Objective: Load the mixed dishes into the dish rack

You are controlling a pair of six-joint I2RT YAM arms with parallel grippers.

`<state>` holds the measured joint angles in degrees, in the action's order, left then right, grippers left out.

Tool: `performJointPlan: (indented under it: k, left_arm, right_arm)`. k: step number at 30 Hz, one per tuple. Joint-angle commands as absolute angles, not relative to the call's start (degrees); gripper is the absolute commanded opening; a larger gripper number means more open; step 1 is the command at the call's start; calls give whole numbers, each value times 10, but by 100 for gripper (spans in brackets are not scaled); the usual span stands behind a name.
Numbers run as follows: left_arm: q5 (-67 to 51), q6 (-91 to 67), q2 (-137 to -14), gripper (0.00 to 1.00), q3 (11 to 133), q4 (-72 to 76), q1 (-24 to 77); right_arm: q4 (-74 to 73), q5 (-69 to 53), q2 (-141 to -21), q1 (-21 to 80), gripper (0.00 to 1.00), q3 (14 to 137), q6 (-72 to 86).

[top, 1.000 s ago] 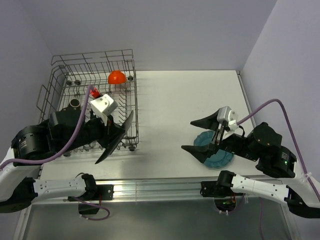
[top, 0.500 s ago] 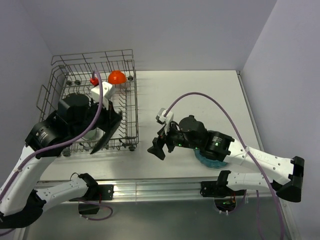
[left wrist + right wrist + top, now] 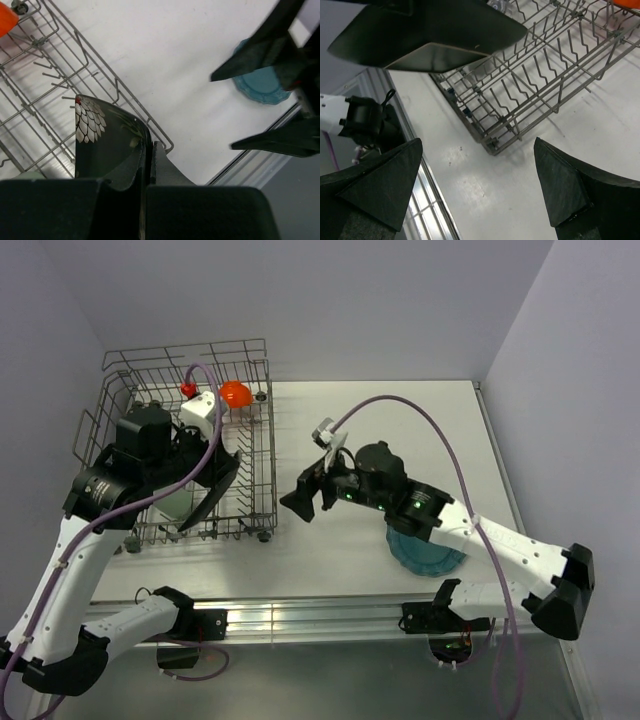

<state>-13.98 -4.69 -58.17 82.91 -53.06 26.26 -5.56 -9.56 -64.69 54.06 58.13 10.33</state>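
My left gripper [image 3: 214, 490] is shut on the black square flowered plate [image 3: 222, 478], holding it tilted on edge over the near right part of the dish rack [image 3: 130, 405]. In the left wrist view the plate [image 3: 97, 135] is pinched between my fingers above the rack wires [image 3: 47, 75]. The orange bowl [image 3: 235, 393] sits at the rack's far right corner. My right gripper [image 3: 300, 492] is open and empty above the table, just right of the rack. The teal round scalloped plate [image 3: 425, 552] lies on the table at the near right, partly under the right arm.
A pale cup-like thing [image 3: 176, 503] shows in the rack under my left arm. The right wrist view shows the rack's corner and tines [image 3: 540, 70], the black plate [image 3: 435, 35] above it and the table's metal front rail [image 3: 427, 210]. Walls enclose the table.
My right arm has swung left from over the teal plate to beside the rack, jaws still open. My left arm has carried the black plate farther in over the rack.
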Motion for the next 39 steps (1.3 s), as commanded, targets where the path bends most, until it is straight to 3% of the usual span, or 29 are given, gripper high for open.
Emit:
performJointPlan:
  k: [1, 8, 15, 39]
  left_arm:
    - [-180, -43, -572, 0, 891, -464, 259]
    - [-199, -52, -568, 0, 935, -479, 259]
    - [-259, -86, -562, 0, 975, -491, 259]
    - [-418, -117, -508, 0, 904, -470, 260]
  right_arm:
    - [-26, -122, -685, 531, 100, 632, 114]
    - [58, -178, -715, 496, 100, 621, 103]
    - [134, -330, -716, 437, 100, 592, 54]
    - [-214, -605, -856, 380, 97, 910, -241]
